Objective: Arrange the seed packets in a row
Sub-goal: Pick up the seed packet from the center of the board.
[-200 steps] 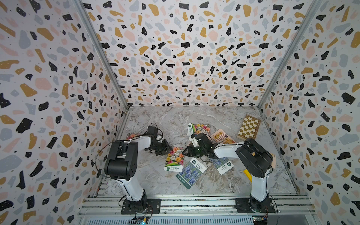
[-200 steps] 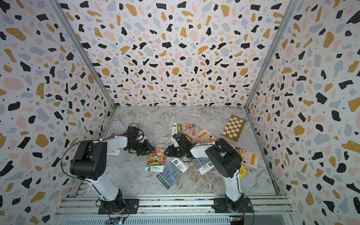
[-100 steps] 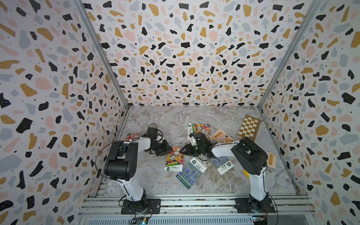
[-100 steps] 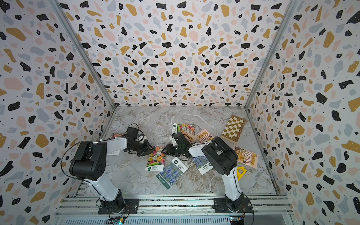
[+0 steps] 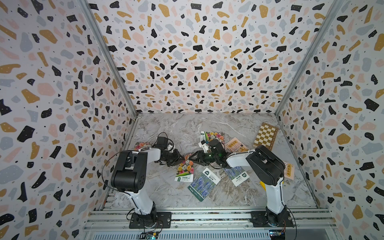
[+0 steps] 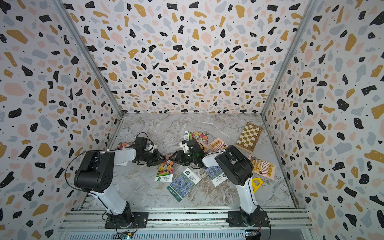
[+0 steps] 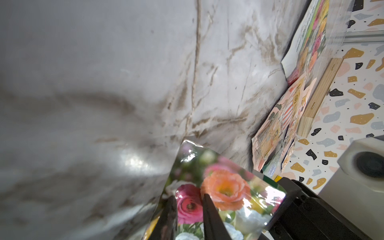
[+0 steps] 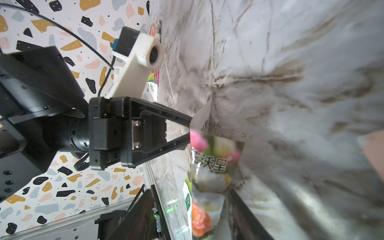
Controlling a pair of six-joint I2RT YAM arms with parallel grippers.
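Plainly, wrist views — not top views — show left gripper (image 8: 190, 127) part open at flower packet (image 8: 216, 158), right gripper (image 8: 191, 188) agape.

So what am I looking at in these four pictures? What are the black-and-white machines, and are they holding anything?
The machines are a robot's left arm and right arm, bolted at the near edge of a marble-patterned table. Both top views look down from separate overhead cameras; the two close-ups come from a camera on each wrist. Seed packets lie scattered: a lavender packet, a pink shop-drawing packet and others, plus a wooden checkerboard and a yellow frame. The left gripper is part open at an edge of the middle flower packet; the right gripper meets it with jaws apart.
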